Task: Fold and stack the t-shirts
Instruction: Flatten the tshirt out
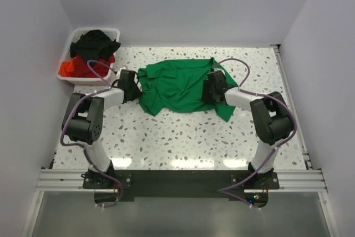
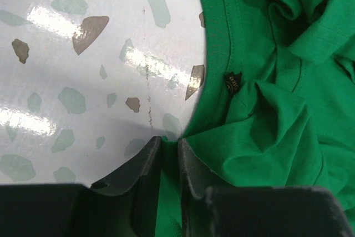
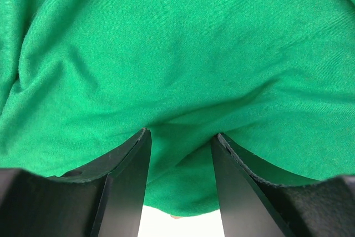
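Observation:
A bright green t-shirt (image 1: 177, 84) lies crumpled on the speckled table (image 1: 183, 137), its collar and label (image 2: 233, 80) at the left edge. My left gripper (image 1: 138, 85) sits at that left edge. In the left wrist view the left gripper (image 2: 169, 140) has its jaws drawn close together with a fold of green fabric (image 2: 260, 131) pinched between them. My right gripper (image 1: 209, 88) rests on the shirt's right side. Seen from the right wrist, the right gripper (image 3: 181, 134) stands open, tips pressed into the cloth (image 3: 177, 54), and fabric bulges between them.
A white bin (image 1: 75, 36) at the back left corner holds a black t-shirt (image 1: 97, 43) on top of a red one (image 1: 83, 67). A white wall runs along each side of the table.

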